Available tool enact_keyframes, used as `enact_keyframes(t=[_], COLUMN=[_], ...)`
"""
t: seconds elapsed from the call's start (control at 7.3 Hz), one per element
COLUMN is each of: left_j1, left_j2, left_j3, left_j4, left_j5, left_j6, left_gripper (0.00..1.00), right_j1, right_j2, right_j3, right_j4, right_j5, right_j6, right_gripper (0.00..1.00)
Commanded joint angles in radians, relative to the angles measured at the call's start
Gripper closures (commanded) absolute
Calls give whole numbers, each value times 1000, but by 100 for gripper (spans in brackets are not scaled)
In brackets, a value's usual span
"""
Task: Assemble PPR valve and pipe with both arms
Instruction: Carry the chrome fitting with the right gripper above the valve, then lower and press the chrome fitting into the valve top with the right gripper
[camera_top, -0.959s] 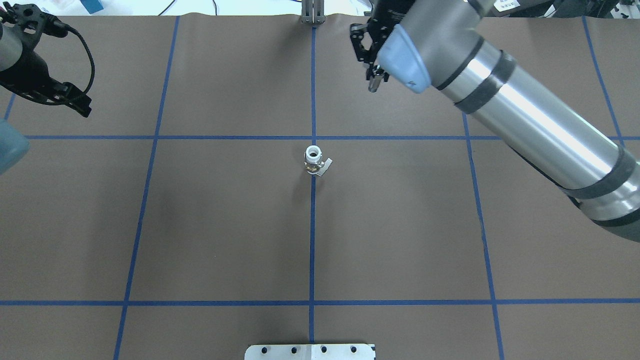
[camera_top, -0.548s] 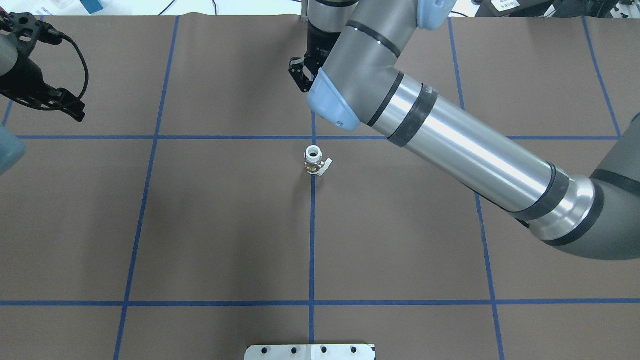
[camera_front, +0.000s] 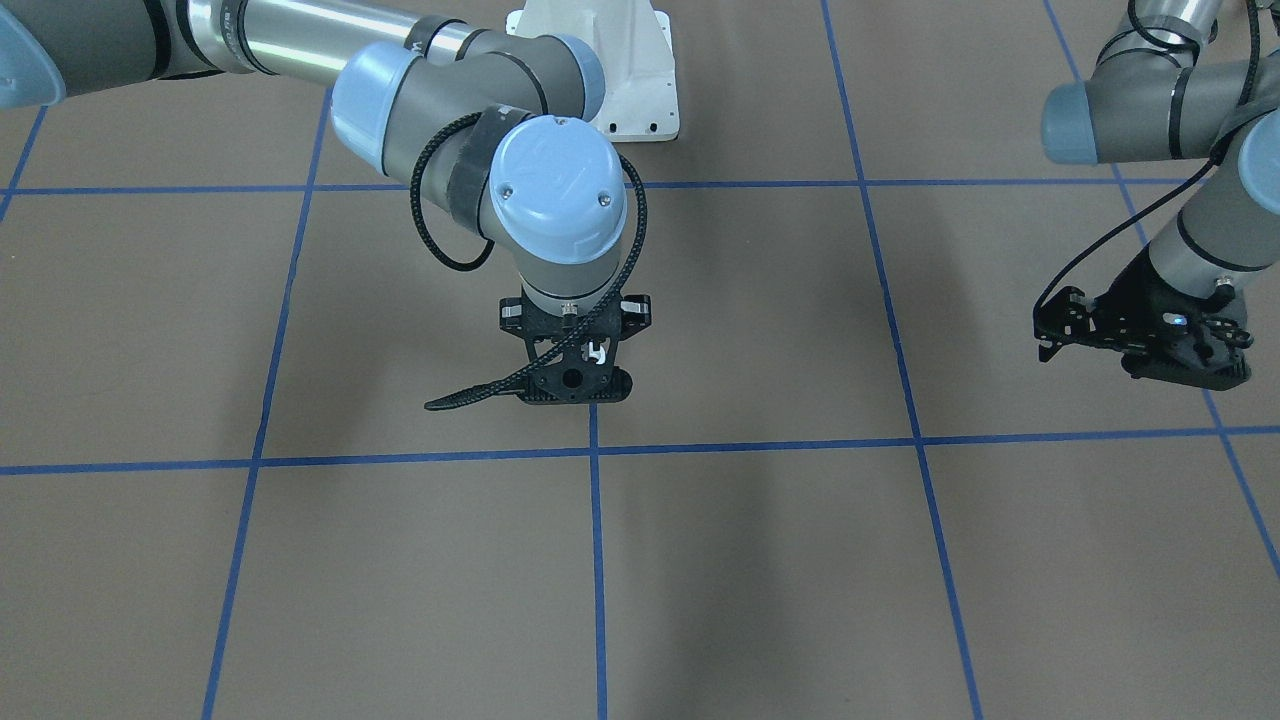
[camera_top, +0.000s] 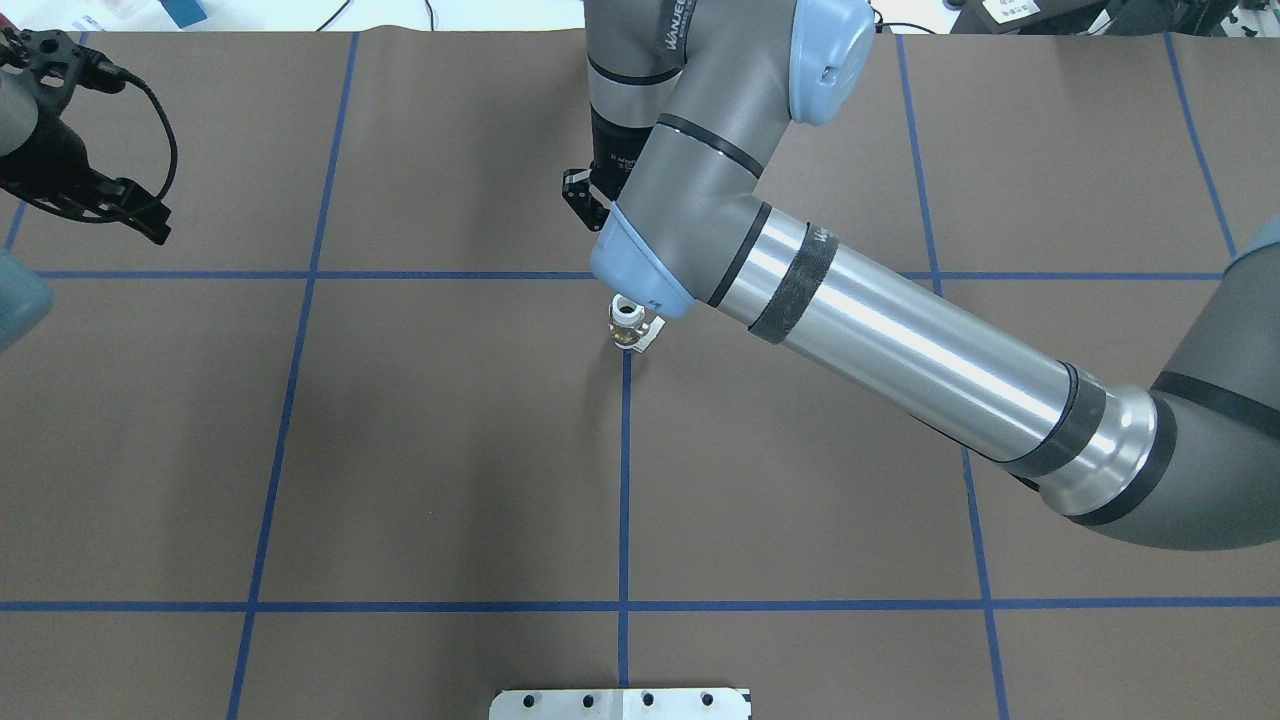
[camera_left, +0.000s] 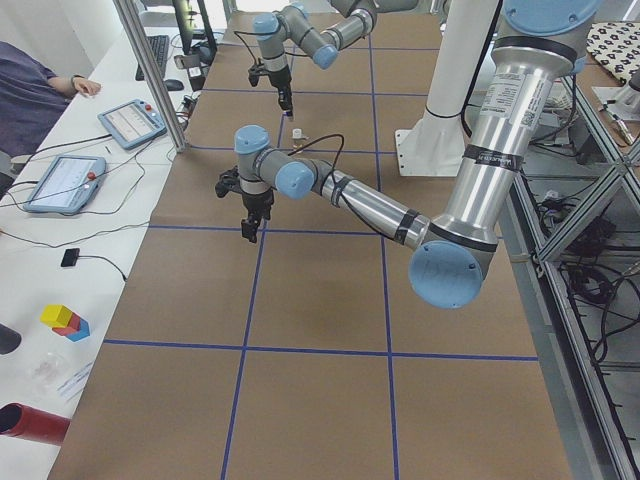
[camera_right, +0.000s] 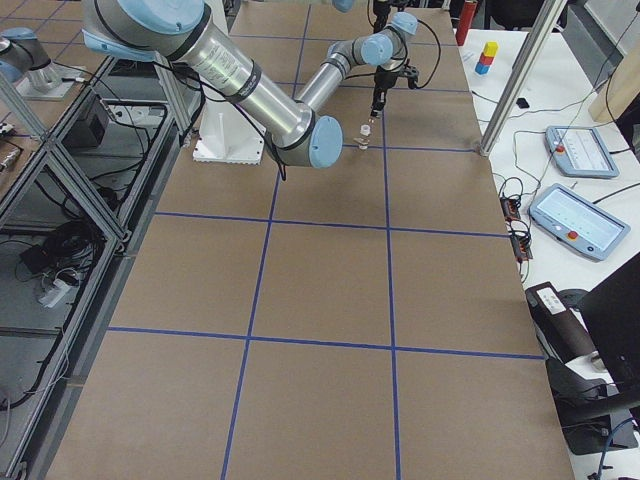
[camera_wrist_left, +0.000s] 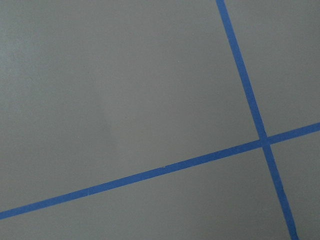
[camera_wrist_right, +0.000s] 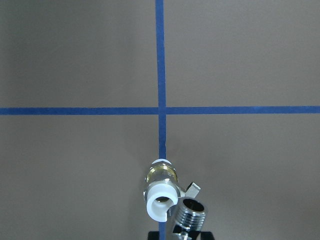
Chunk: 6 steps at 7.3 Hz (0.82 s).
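— Where is the PPR valve (camera_wrist_right: 161, 192)?
— It stands upright on the brown surface (camera_top: 450, 450), right on the middle strip of blue tape (camera_top: 625, 470), a little to the robot's side of a tape crossing. The white open end is up, the brass middle sits under it, and the grey lever sticks out sideways. In the overhead view a pale blue joint cap (camera_top: 640, 275) of the right arm (camera_top: 900, 340) covers part of its top
— And the pipe (camera_wrist_right: 190, 215)?
— The right claw (camera_wrist_right: 179, 234) pinches it between its black fingers, at the bottom edge of the wrist view. Its threaded mouth is just beside the valve's white end, not yet on it. Whether the two touch, I cannot tell
— The left claw (camera_left: 248, 232)?
— It is well apart from the valve and hangs over the surface, pointing down. Whether it is spread or pressed together, I cannot tell. Its own wrist camera shows only the surface and two crossing tape lines
— Anything else?
— A white pedestal (camera_front: 600, 70) behind the right arm, and a tablet (camera_left: 132, 122) lying beside the brown surface
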Motion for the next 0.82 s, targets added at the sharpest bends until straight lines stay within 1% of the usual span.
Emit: enact_keyframes(t=[0.0,0.69], left_j1=[1,-1], left_j2=[0,0], left_j3=[0,-1], left_j4=[0,0], left_j5=[0,0], left_j6=[-2,-5], left_gripper=[0,0], right_j1=[-9,-22], right_j2=[-4,-11], right_j3=[-12,-14], right_j4=[18,61], right_j5=[-1,-2], right_j6=[0,0], right_gripper=[100,100])
